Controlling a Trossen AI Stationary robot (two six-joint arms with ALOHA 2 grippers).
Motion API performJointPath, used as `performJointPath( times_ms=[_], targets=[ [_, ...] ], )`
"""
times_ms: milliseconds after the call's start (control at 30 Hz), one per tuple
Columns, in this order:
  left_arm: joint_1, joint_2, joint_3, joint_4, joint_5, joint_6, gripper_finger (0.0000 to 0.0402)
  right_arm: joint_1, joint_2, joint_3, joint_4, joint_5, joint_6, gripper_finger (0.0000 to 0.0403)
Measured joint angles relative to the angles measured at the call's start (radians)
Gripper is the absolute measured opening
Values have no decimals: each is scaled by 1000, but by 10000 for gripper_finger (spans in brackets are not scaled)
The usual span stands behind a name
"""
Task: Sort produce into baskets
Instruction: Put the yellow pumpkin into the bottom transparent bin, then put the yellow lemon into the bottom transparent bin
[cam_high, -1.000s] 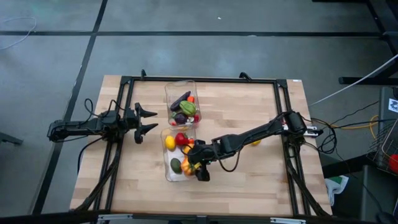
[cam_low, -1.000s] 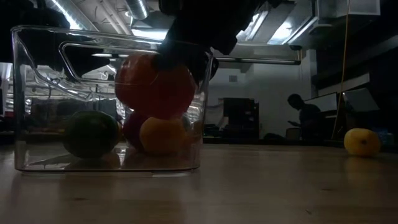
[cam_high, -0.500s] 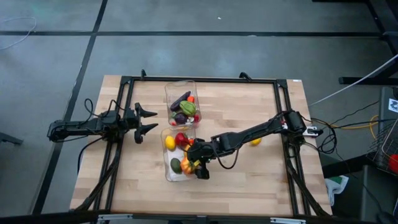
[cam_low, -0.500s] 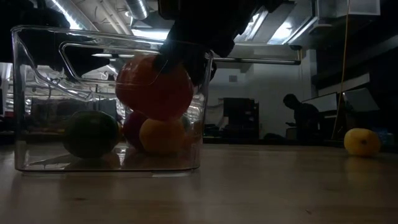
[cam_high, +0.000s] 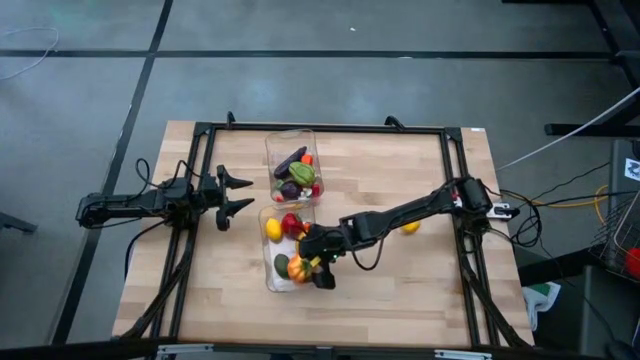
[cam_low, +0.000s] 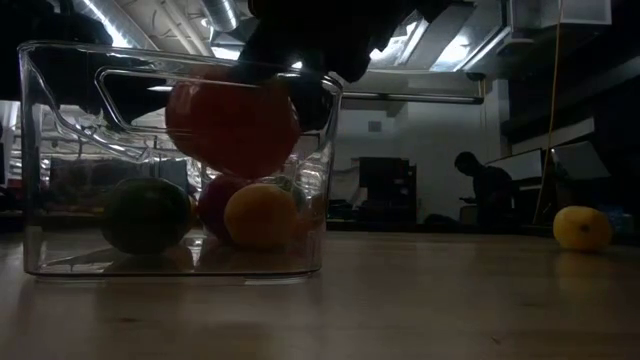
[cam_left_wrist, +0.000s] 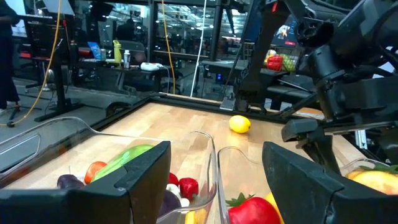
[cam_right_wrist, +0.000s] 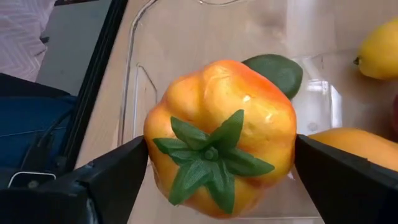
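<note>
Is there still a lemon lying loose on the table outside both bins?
Yes. In the high view a yellow lemon lies on the bare wooden table, beside the right arm and away from both clear bins.

Low view dim and backlit, perhaps by ceiling lights (cam_low: 215, 52)

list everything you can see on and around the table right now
bins: 2, clear, end to end mid-table, both holding produce
orange pepper: 1, orange-yellow, green stem, between the right gripper's fingers over the near bin
lemon: 1, yellow, loose on the table right of the bins
table: 1, light wood, black frame
person: 1, dark figure in the room behind
left gripper: open, waiting left of the bins
right gripper: over the near bin, fingers wide around the pepper
</note>
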Motion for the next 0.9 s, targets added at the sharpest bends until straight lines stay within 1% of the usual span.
performJointPath(
  times_ms=[167, 233, 500, 733, 900],
  targets=[
    [0, 0, 0, 0, 0, 0, 250, -32, 0, -1, -53, 40, 3, 389],
    [0, 0, 0, 0, 0, 0, 250, -42, 0, -1, -54, 38, 6, 389],
    [0, 0, -1, 0, 0, 0, 250, -48, 0, -1, -31, -61, -38, 398],
    [0, 0, -1, 0, 0, 0, 250, -48, 0, -1, -15, -66, -64, 398],
    [0, 0, -1, 0, 0, 0, 250, -48, 0, -1, -17, -48, -80, 398]
  ],
)
